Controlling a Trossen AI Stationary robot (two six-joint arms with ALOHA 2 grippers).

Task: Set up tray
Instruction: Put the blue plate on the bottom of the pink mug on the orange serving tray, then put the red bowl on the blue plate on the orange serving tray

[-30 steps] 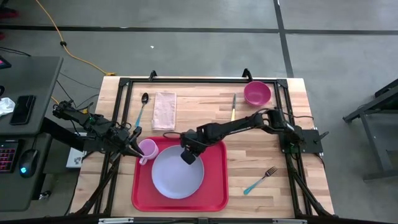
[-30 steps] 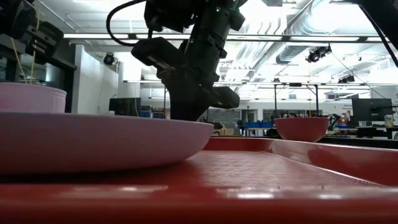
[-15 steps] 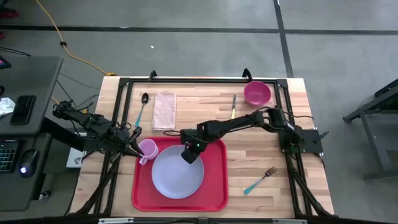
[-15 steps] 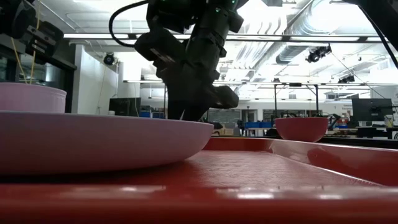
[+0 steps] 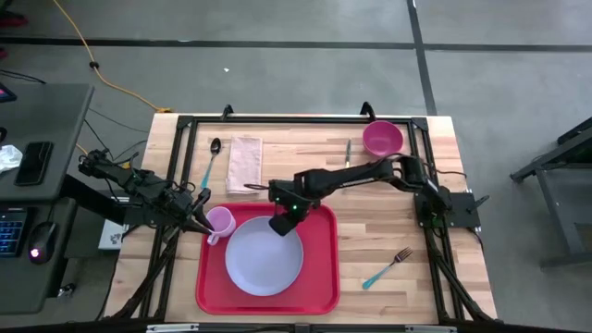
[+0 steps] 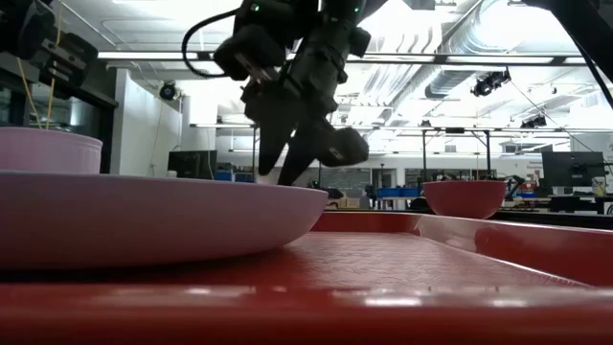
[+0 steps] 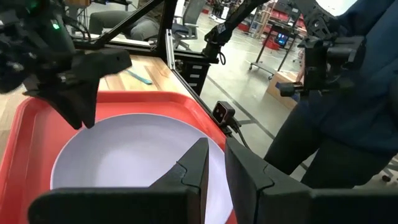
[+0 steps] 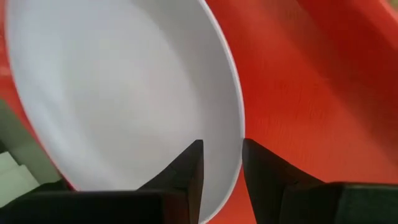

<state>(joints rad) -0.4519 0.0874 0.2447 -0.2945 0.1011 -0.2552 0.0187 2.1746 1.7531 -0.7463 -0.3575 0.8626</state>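
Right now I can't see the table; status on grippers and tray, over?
Right gripper jaws open, just above plate rim. Left gripper well above pink cup, not gripping it. Tray flat on table, plate on it. Nothing blocking.

In the low view, the tray and plate run off the frame's 9 o'clock edge.
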